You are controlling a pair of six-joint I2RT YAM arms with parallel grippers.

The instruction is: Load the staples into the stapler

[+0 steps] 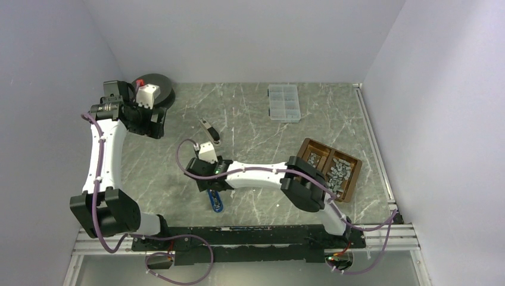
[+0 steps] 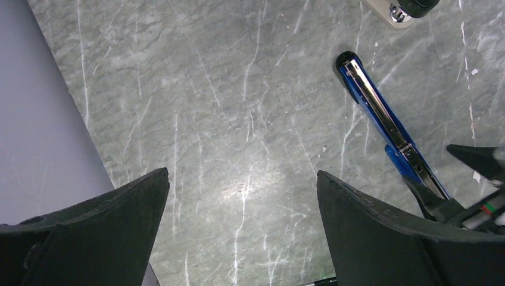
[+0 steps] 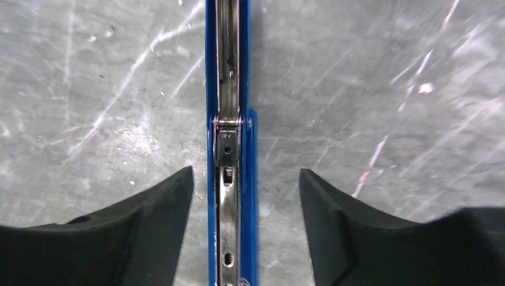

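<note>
We see a clear compartment box (image 1: 283,102) at the far side of the grey marble table (image 1: 250,125), a brown wooden tray (image 1: 321,146) to the right, and a dark round disc (image 1: 161,86) in the far left corner.

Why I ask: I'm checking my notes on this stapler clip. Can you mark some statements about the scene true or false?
1. The right claw straddles the blue stapler, jaws open. True.
2. The left claw holds a staple strip. False: it is open and empty above the table.
3. The clear compartment box sits apart from the brown tray. True.
4. The staples lie in the clear compartment box. False: they lie in the brown tray.
</note>
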